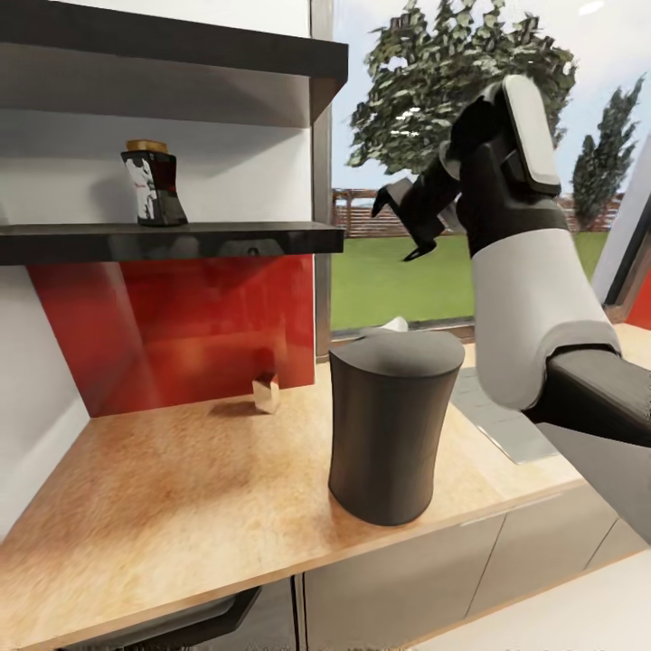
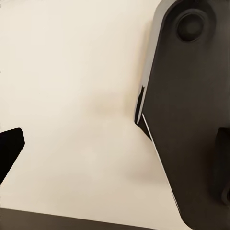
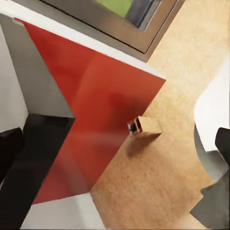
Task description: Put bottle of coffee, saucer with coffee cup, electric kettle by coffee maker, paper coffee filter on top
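The bottle of coffee (image 1: 154, 185), dark with a tan lid, stands on the black kitchen shelf (image 1: 181, 240) at the upper left. On the wooden countertop (image 1: 181, 488) sits the coffee maker (image 1: 391, 434), a tall dark cylinder. A white paper coffee filter (image 1: 394, 324) peeks out at the far edge of its top, and the same white filter (image 3: 213, 112) is seen from the right wrist. My right gripper (image 1: 402, 226) hangs open and empty well above the coffee maker, level with the shelf and to its right. A dark fingertip (image 2: 9, 148) of my left gripper shows against a cream surface.
A small shiny box (image 1: 266, 393) lies by the red backsplash (image 1: 199, 325) under the shelf. A second shelf (image 1: 172, 45) runs overhead. A window post (image 1: 321, 181) stands right of the shelves. A grey sink area (image 1: 493, 411) lies behind the coffee maker.
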Controlling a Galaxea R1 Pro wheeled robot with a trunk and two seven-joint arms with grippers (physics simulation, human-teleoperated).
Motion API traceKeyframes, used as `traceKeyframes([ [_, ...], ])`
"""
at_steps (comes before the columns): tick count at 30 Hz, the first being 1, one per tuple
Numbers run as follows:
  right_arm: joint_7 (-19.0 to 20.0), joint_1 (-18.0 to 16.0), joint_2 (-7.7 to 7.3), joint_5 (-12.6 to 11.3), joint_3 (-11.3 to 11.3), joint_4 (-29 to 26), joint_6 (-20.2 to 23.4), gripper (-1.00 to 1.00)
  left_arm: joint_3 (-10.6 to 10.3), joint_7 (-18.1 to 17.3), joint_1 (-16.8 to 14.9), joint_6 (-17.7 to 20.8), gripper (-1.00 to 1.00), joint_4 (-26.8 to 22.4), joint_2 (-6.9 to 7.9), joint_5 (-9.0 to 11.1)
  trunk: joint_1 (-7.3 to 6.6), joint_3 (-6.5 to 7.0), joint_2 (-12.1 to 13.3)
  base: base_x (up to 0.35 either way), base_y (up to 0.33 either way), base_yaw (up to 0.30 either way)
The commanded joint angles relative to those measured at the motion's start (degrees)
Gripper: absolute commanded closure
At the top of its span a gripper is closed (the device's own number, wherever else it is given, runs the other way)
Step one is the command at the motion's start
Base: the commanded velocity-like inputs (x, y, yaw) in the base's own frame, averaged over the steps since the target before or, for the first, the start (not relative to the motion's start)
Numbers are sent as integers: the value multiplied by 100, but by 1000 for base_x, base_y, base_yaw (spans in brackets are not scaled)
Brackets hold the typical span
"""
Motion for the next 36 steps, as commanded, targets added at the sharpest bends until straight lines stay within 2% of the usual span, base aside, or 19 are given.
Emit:
traceKeyframes([
  [1, -36, 3, 6, -22, -21, -5, 248, -100, 7, 3, -5, -15, -100, 12, 1, 45, 1, -5, -7, -195, 128, 0],
  [4, -36, 12, 8, -28, -21, -12, 703, -100, 8, 4, -5, -16, -100, 11, 10, 45, 1, -5, -7, -240, 160, 0],
  [5, 143, 17, 7, -29, -21, -5, 867, -100, 8, 4, -5, -16, -100, 11, 16, 45, 1, -5, -7, -267, 188, 0],
  [7, 379, 23, 1, -24, -21, -17, 952, -100, 9, 5, -5, -16, -100, 11, 19, 52, 1, -5, -7, -272, 203, 0],
  [9, 456, 35, -1, -14, -21, -68, 978, -100, 10, 6, -5, -18, -100, 11, 20, 53, 1, -5, -7, -274, 215, 0],
  [12, 495, 131, -47, 26, -11, -432, 1000, -100, 11, 5, -5, -24, -100, 11, 20, 50, 1, -5, -7, -178, 149, 0],
  [15, 556, 155, -108, 290, -5, -619, 1003, -100, 9, 5, -5, -25, -100, 7, 20, 46, 1, -5, -7, -46, 39, 0],
  [16, 660, 159, -119, 451, -5, -643, 1003, -100, 8, 5, -5, -25, -100, 7, 20, 46, 1, -5, -7, -18, 15, 0],
  [20, 1790, 225, -140, 1533, 31, -679, 1008, -100, 8, 5, -5, -25, -100, 5, 20, 45, 1, -5, -7, -5, 4, 0],
  [21, 1933, 252, -140, 1662, 58, -680, 1009, -100, 8, 5, -5, -25, -100, 5, 20, 45, 1, -5, -7, -2, 2, 0],
  [22, 2202, 311, -141, 1908, 135, -682, 1010, -100, 8, 5, -5, -25, -100, 6, 20, 45, 1, -5, -7, -1, 1, 0],
  [25, 3384, 520, -255, 2949, 814, -676, 1005, -100, 8, 5, -5, -25, -100, 10, 28, 45, 1, -5, -7, 0, 0, 0],
  [26, 3529, 543, -275, 3037, 910, -674, 1005, -100, 8, 5, -5, -25, -100, 10, 28, 45, 1, -5, -7, 0, 0, 0],
  [28, 4159, 648, -401, 3360, 1277, -665, 1000, -100, 8, 5, -5, -25, -100, 11, 28, 45, 1, -5, -7, 0, 0, 0],
  [30, 5081, 789, -658, 3837, 1582, -637, 986, -100, 8, 5, -5, -25, -100, 12, 29, 45, 1, -5, -7, 0, 0, 0],
  [33, 6190, 879, -869, 4317, 1696, -495, 974, -100, 8, 5, -5, -25, -100, 17, 29, 45, 1, -5, -7, 0, 0, 0],
  [34, 6552, 892, -902, 4425, 1711, -447, 972, -100, 8, 5, -3, -25, -100, 18, 29, 45, 1, -5, -7, 0, 0, 0],
  [35, 6721, 898, -914, 4471, 1718, -428, 971, -100, 8, 5, -2, -25, -100, 19, 29, 45, 1, -5, -7, 0, 0, 0],
  [36, 7161, 909, -936, 4608, 1735, -392, 970, -100, 8, 6, -2, -25, -100, 19, 29, 45, 1, -5, -7, 0, 0, 0],
])
